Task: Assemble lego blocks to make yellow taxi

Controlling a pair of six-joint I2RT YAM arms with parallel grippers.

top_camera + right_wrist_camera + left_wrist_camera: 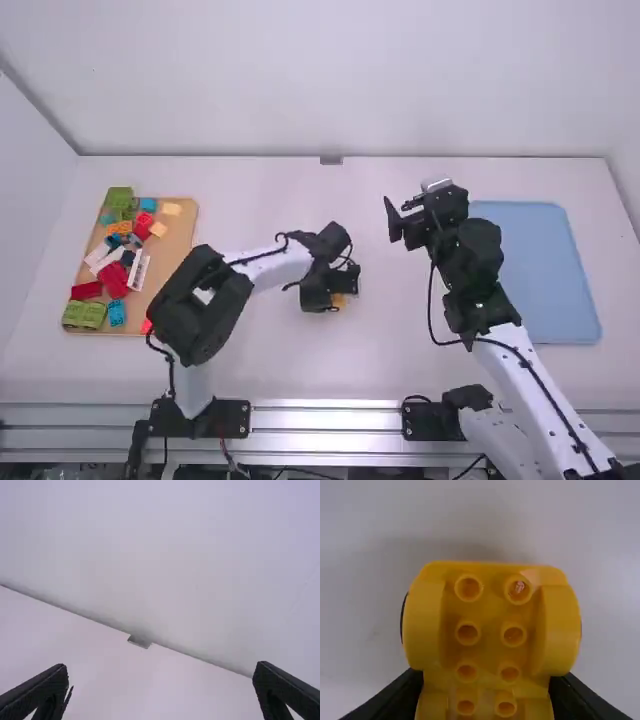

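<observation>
L end effector (486, 677) grasps the yellow chassis (491, 611) low over the surface (390, 350); its fingers (570, 692) flank the piece on opp. sides. Chassis long axis runs approx. perp. to the line btwn the two fingertips, w/ the stud rows (467, 634) exposed. R end effector (160, 669) is empty, its fingers spread; it sits well apart, beyond & to the R of the L one, so the L is clearly nearer the workpiece. Loose blocks (115, 280) lie on the brown tray (180, 245), to the L of the L end effector. The next add'n prob. requires the chassis set steady & a block fetched from that side; a skewed chassis could spoil stud alignment.
</observation>
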